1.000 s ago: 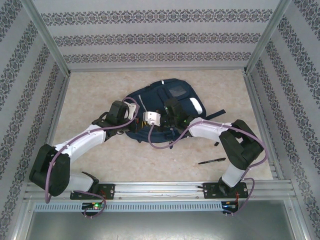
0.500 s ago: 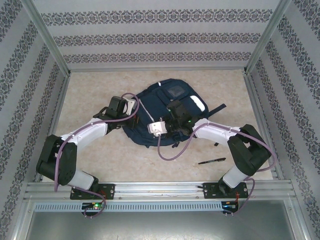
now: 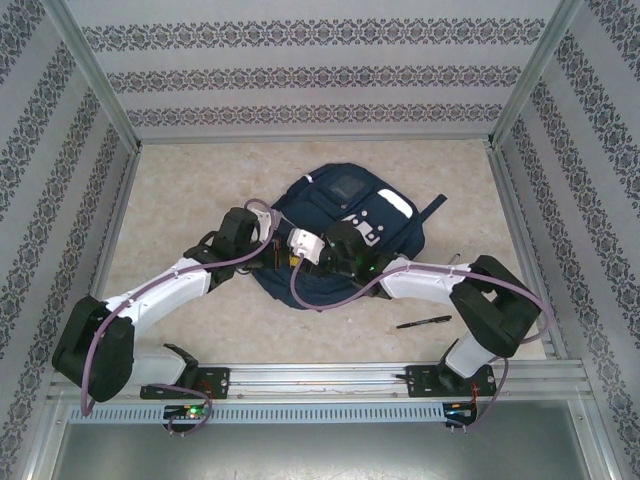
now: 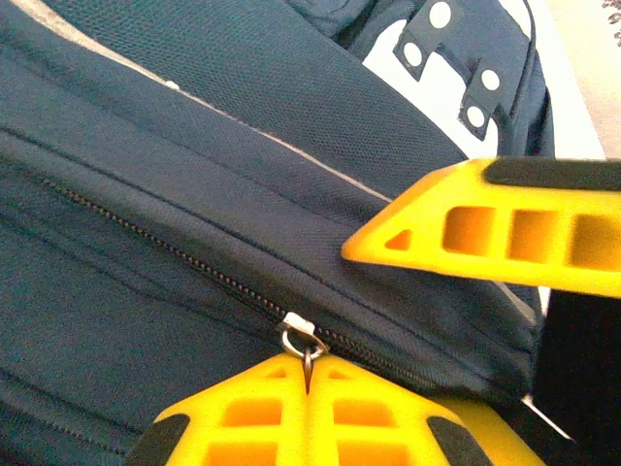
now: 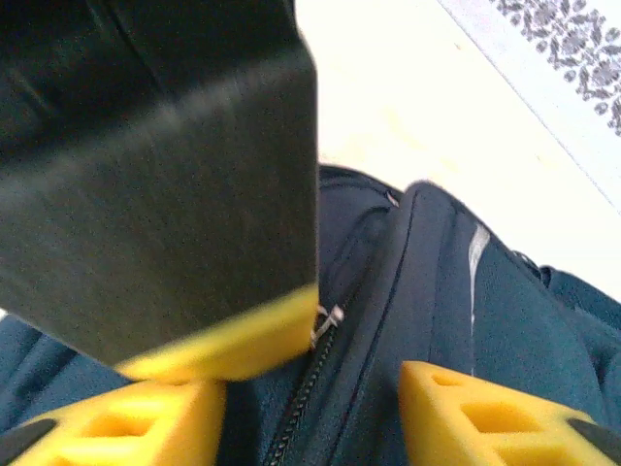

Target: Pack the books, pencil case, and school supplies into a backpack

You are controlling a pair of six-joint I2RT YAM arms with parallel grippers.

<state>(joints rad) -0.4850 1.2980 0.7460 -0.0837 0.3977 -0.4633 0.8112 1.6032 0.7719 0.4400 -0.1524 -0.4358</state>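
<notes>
The left wrist view shows the left end effector (image 4: 307,374) pinching the small metal zipper pull (image 4: 301,335) of the large navy fabric backpack (image 4: 194,146). In the right wrist view, the right end effector (image 5: 310,383) stands parted astride the zip (image 5: 296,403).

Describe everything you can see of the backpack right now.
The large dark navy fabric backpack lies flat on the beige table, front up, with white patches, a grey square panel and a strap trailing right. Its woven cloth is slack and creased. The zip stretch in view looks closed. Its small metal pull is pinched in the shut left gripper, while the open right gripper straddles the same zip.
</notes>
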